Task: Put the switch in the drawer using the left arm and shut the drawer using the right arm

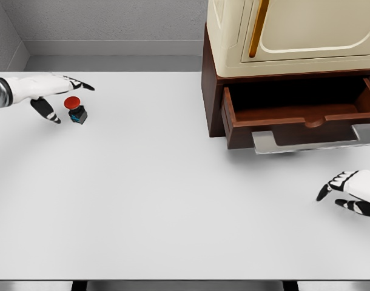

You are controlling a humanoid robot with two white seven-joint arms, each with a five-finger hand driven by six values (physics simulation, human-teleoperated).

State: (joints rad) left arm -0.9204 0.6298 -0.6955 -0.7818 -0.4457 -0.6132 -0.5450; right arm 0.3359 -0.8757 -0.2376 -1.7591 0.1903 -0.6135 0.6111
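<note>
My left hand (48,91), fingers spread and holding nothing, sits just beside the red-button switch (76,110), which stands upright at my 10 o'clock, far from the open drawer (297,115); right hand (352,191) idles at 4 o'clock, empty.

The table (173,200) lies bare between the switch (76,110) and the open drawer (300,115). Only the cabinet (294,36) overhangs the drawer's back.

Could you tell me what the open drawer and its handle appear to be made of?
The drawer looks like dark reddish-brown wood with a matte finish, though no grain shows. Its handle appears to be pale grey brushed metal, judging by its flat, light sheen.
</note>
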